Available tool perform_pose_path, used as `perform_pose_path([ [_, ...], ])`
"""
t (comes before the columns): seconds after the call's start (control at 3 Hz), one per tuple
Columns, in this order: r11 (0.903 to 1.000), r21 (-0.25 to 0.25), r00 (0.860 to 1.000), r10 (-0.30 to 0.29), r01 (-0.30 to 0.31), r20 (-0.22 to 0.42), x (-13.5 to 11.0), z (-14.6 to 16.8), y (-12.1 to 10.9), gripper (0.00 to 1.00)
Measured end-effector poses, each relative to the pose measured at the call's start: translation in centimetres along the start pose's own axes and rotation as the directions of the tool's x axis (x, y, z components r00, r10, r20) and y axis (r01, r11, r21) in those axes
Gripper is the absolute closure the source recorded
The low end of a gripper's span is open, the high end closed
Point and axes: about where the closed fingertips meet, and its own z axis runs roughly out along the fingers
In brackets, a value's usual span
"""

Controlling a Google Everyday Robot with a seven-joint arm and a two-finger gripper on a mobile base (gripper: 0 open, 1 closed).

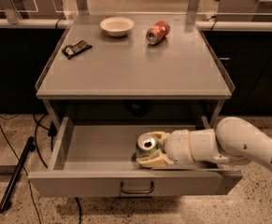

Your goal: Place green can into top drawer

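The top drawer [79, 148] is pulled open under the grey table, its front panel and bar handle [137, 189] facing me. The green can [147, 144] stands upright inside the drawer, right of centre, silver top up. My gripper [153, 149] reaches in from the right on a white arm and its cream fingers [155, 161] wrap around the can low in the drawer. The can's base is hidden by the fingers and the drawer front.
On the table top [135, 69] lie a white bowl [117, 25], a red can on its side [157, 31] and a dark snack packet [76, 48]. A black rod [15, 174] and cables lie on the floor at left.
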Motion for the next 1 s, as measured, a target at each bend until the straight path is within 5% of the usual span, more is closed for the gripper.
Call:
perform_pose_path([
  [1.0,0.9958,-0.005,0.996,-0.092,0.092,0.017,1.6,4.5,-2.0,1.00],
])
